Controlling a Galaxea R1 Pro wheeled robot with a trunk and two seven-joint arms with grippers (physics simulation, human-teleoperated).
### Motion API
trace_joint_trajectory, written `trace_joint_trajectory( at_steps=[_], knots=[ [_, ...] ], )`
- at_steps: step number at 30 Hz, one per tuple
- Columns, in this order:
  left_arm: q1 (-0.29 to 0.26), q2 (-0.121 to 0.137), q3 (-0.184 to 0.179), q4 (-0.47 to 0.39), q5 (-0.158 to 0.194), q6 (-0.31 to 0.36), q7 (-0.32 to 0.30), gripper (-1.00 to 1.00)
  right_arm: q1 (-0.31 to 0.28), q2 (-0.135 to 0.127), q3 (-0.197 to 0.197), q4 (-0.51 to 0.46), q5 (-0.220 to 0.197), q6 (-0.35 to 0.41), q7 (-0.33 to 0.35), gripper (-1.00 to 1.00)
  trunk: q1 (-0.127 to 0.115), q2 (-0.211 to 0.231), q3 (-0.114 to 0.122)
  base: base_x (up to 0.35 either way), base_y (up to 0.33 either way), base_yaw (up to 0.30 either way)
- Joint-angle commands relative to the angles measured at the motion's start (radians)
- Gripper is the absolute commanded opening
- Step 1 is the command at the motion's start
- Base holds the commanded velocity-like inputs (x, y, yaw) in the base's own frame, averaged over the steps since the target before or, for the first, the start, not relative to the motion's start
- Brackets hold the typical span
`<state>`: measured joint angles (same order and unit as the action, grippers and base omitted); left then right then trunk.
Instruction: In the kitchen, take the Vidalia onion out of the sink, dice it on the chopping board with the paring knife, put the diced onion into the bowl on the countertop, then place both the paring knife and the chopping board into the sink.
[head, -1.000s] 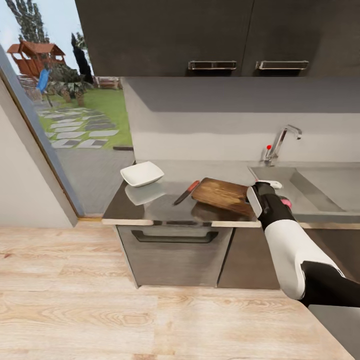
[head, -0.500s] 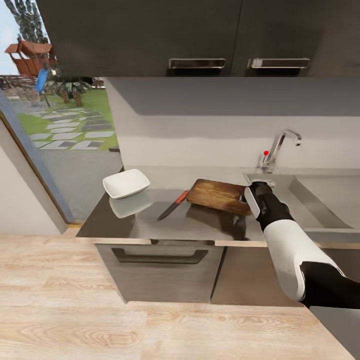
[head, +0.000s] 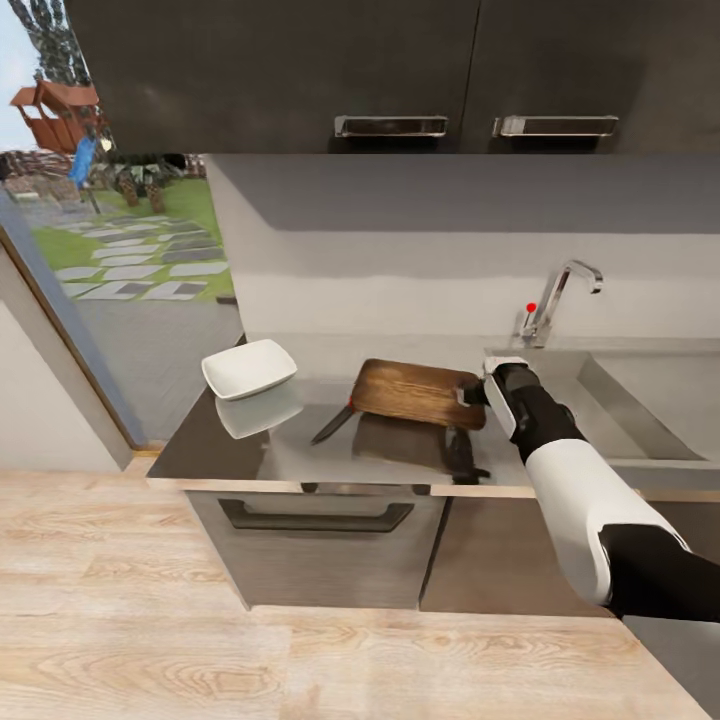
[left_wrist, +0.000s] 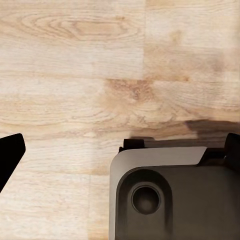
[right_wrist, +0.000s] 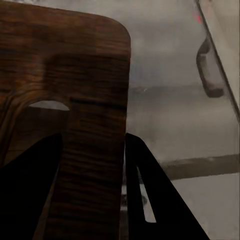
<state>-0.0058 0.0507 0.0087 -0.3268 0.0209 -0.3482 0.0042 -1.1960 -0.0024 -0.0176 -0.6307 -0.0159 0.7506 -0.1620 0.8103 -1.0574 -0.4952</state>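
The brown chopping board (head: 415, 392) hangs tilted just above the countertop (head: 290, 450), casting a shadow on it. My right gripper (head: 478, 393) is shut on the board's slot-handle end (right_wrist: 47, 105), with a dark finger (right_wrist: 145, 190) on each side of the wood. The paring knife (head: 332, 427) lies on the counter, its dark blade pointing back-left toward me and its red handle mostly hidden under the board's left edge. Left of the knife sits the white square bowl (head: 250, 368). The sink (head: 600, 385) is to the right. The Vidalia onion is out of view. My left gripper (left_wrist: 121, 150) is open above the wooden floor.
A chrome faucet (head: 562, 292) with a red knob stands behind the sink. Dark wall cabinets (head: 400, 70) hang above the counter and an oven front (head: 315, 540) is below it. A glass door (head: 110, 250) to the garden is at the left. My base (left_wrist: 170, 200) is below the left gripper.
The right gripper has lifted the chopping board off the counter and carried it left, so it now covers the knife's handle. The camera has shifted too.
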Motion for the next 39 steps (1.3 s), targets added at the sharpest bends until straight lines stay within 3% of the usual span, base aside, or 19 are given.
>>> trace_joint_trajectory(
  at_steps=[1, 5, 10, 12, 15, 18, 22, 26, 34, 39],
  knots=[
    [0.0, 0.0, 0.0, 0.001, 0.002, -0.003, 0.0, 1.0, -0.001, -0.007, 0.016, -0.001, 0.021, 0.007, 0.014, -1.0, 0.0, -0.001, -0.001, 0.0, 0.0, 0.0],
    [0.0, 0.0, 0.0, 0.003, 0.002, -0.003, 0.0, 1.0, -0.001, -0.054, 0.05, -0.001, 0.021, 0.005, 0.046, -1.0, 0.0, -0.001, -0.001, 0.0, 0.0, 0.0],
    [0.0, 0.0, 0.0, 0.004, 0.002, -0.003, 0.0, 1.0, -0.001, -0.096, 0.055, -0.003, 0.022, 0.002, 0.057, -1.0, 0.0, -0.001, -0.001, 0.0, 0.0, 0.0],
    [0.0, 0.0, 0.0, 0.003, 0.0, -0.002, 0.0, 1.0, -0.001, -0.142, 0.056, -0.028, 0.022, 0.002, 0.066, -1.0, 0.0, -0.001, -0.001, 0.0, 0.0, 0.0],
    [0.0, 0.001, 0.0, 0.005, -0.002, -0.002, 0.0, 1.0, -0.001, -0.161, 0.058, -0.05, 0.022, 0.002, 0.071, -1.0, 0.0, -0.001, -0.001, 0.0, 0.0, 0.0],
    [0.0, 0.002, 0.0, 0.007, -0.002, -0.002, 0.0, 1.0, -0.001, -0.168, 0.075, -0.063, 0.022, 0.002, 0.097, -1.0, 0.0, -0.001, -0.001, 0.0, 0.0, 0.0],
    [0.0, 0.003, 0.0, 0.014, -0.002, -0.002, -0.001, 1.0, -0.001, -0.173, 0.14, -0.068, 0.023, 0.002, 0.209, -1.0, 0.0, -0.001, -0.001, 0.0, 0.0, 0.0],
    [0.0, 0.004, 0.0, 0.018, -0.003, -0.001, -0.001, 1.0, -0.001, -0.182, 0.173, -0.069, 0.023, 0.001, 0.296, -1.0, 0.0, -0.001, -0.001, 0.0, 0.0, 0.0],
    [0.0, 0.007, 0.0, 0.035, -0.003, 0.001, 0.0, 1.0, -0.001, -0.186, 0.182, -0.067, 0.022, -0.016, 0.382, -1.0, 0.0, -0.001, -0.001, 0.0, 0.0, 0.0],
    [0.0, 0.008, 0.0, 0.043, -0.003, 0.002, 0.0, 1.0, -0.001, -0.189, 0.182, -0.067, 0.023, -0.018, 0.397, -1.0, 0.0, -0.001, -0.001, 0.0, 0.0, 0.0]
  ],
)
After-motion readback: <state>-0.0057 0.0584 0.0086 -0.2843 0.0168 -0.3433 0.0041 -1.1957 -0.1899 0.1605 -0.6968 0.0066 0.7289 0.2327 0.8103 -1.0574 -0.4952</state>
